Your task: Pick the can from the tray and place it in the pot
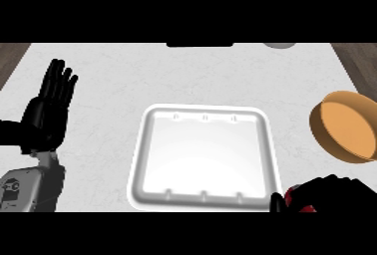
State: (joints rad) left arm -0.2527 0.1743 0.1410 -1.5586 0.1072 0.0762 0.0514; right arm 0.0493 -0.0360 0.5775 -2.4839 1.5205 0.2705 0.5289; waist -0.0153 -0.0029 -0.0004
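Down at the worktop's near right corner, your right hand (pixel 327 194) has its black fingers curled round a red object, the can (pixel 296 195), of which only a small red patch shows between the fingers and thumb; the rest is hidden by the hand. The hand and can sit just off the tray's near right corner, outside its rim.

Your left hand (pixel 50 107) shows by the worktop's left edge, released, fingers straight and pointing away from you, holding nothing and touching nothing. Its grey forearm (pixel 29 187) rises from the near left corner.

You see the tray (pixel 143 149) at the middle of the worktop, toward the near edge. It is white, roughly square with rounded corners, a raised rim and a shallow, smooth, faintly glossy basin. Small notches mark its far and near inner walls. Nothing lies in it.

The pot (pixel 346 127) stands by the worktop's right edge, well apart from the tray. It is round, matte tan-orange, with a low wall and a flat, paler inside. Part of it is cut off by the picture's right side.

The worktop (pixel 184 74) itself is pale grey-white with a faint mottled grain; dark wood shows beyond its far left and far right corners.
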